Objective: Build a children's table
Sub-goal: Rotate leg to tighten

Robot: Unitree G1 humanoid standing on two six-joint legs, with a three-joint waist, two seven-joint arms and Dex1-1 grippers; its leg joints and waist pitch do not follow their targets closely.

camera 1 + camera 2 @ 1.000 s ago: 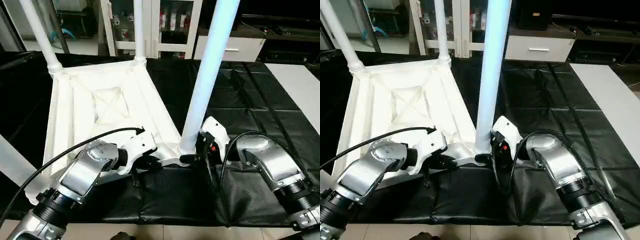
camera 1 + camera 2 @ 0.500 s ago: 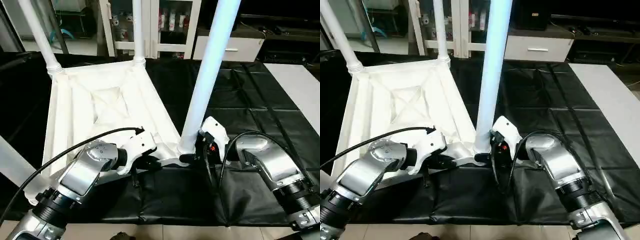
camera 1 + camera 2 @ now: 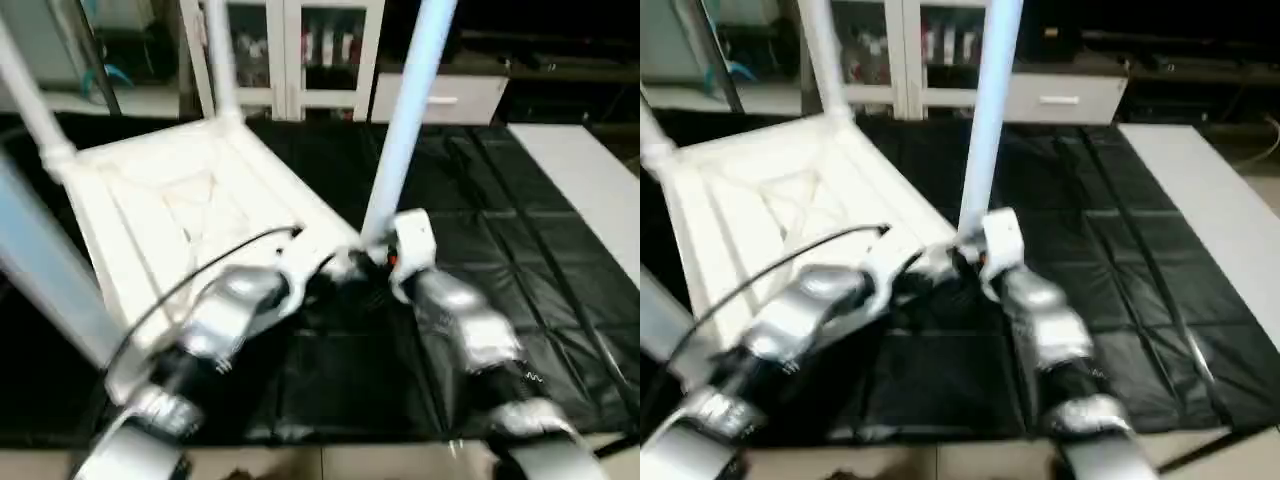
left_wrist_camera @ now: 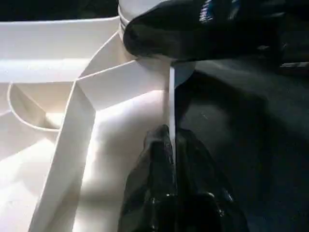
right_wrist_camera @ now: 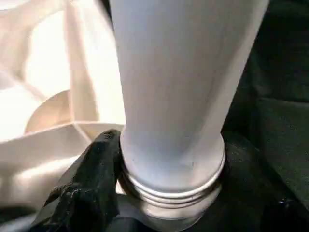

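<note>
Reaching up from the bottom edge of the head views, the two silver forearms meet at the frame's centre. The left gripper (image 4: 171, 145) is pinched closed on the thin edge of the white plastic square tabletop (image 3: 170, 200), which lies ribbed side up on the black padded mat (image 3: 480, 200) and fills the left half. The right gripper (image 5: 164, 193) has its two black fingers closed around the threaded base of the long white tube leg (image 3: 405, 110). Further back, at upper left, two more white legs (image 3: 222, 60) stand in corner sockets before a white cabinet (image 3: 300, 50).
</note>
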